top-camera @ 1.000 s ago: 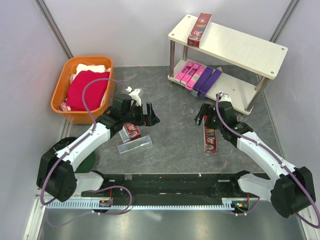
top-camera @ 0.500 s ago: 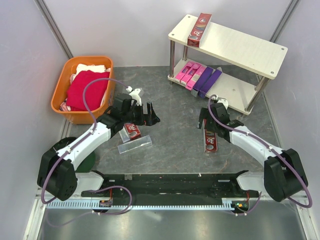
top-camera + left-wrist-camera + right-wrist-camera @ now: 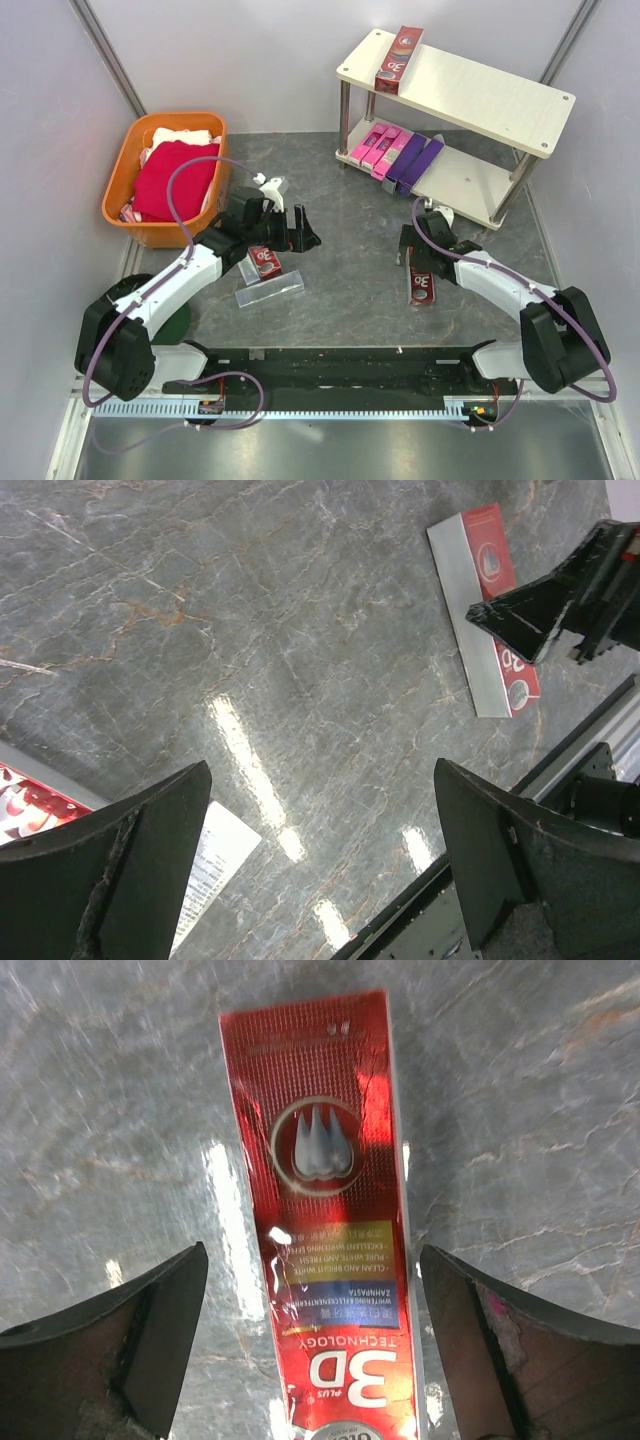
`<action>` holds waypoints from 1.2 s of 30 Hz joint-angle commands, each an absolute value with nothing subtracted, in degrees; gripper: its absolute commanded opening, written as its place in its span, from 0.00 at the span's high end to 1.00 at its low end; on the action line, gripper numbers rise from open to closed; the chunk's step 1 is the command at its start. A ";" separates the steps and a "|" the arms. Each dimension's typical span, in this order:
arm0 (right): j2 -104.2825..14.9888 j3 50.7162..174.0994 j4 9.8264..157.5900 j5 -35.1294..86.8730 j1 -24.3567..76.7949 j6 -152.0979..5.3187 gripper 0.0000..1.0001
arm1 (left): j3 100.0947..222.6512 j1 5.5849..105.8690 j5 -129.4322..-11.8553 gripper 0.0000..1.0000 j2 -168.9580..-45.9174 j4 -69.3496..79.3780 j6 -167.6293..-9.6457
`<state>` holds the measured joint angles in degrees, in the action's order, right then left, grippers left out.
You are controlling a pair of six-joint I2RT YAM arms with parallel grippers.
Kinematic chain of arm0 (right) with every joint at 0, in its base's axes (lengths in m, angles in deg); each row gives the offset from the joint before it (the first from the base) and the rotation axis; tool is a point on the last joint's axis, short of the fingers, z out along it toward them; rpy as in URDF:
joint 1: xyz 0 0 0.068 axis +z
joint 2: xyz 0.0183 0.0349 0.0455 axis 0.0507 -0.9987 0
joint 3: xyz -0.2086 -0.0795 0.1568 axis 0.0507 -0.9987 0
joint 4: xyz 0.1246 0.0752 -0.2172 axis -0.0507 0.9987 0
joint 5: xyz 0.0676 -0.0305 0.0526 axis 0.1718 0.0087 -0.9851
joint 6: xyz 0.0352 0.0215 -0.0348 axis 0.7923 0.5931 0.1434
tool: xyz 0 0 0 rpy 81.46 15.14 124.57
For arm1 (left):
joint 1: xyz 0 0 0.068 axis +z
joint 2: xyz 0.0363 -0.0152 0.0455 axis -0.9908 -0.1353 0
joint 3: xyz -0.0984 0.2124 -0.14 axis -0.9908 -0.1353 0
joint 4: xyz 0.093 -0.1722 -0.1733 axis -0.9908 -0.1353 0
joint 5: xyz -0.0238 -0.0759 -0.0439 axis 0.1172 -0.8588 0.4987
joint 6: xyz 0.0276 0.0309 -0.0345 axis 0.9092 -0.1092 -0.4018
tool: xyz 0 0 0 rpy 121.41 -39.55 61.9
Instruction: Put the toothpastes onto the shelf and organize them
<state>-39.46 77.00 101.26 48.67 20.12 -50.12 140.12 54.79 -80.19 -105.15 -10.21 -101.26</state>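
Shelf (image 3: 470,95): two cream boards on metal legs
- Orange basket (image 3: 115,195): well left of the shelf, holding red and white cloths (image 3: 175,180)
- Right gripper (image 3: 312,1255): just in front of the shelf, jaws spread wide either side of the near red carton (image 3: 330,1210), clear of it
- Left gripper (image 3: 320,775): well left of the shelf, jaws released, empty
- Upper red carton (image 3: 398,60): top board, left end
- Pink cartons (image 3: 372,148), purple cartons (image 3: 415,163): lower board, left end, side by side
- Left red carton (image 3: 263,262), silver-grey carton (image 3: 270,290): by the left gripper
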 commanded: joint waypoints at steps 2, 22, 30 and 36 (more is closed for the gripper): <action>-41.17 75.63 103.59 43.46 20.21 -51.11 0.13 | 139.91 54.89 -81.81 0.00 -103.40 -8.07 -102.81; -37.57 76.76 103.59 40.98 23.45 -52.34 0.58 | 140.18 54.89 -83.74 0.00 -103.66 -6.15 -105.44; -35.73 81.77 104.12 40.72 31.79 -50.24 0.60 | 140.36 54.89 -89.71 0.00 -105.94 -0.35 -109.04; -35.46 85.81 102.37 41.07 40.49 -47.34 0.60 | 139.74 54.72 -96.48 0.00 -110.34 8.96 -114.58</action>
<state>-37.39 81.35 104.92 40.91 35.44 -50.05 140.01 54.79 -90.02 -107.69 -0.14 -109.09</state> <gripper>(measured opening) 0.592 0.996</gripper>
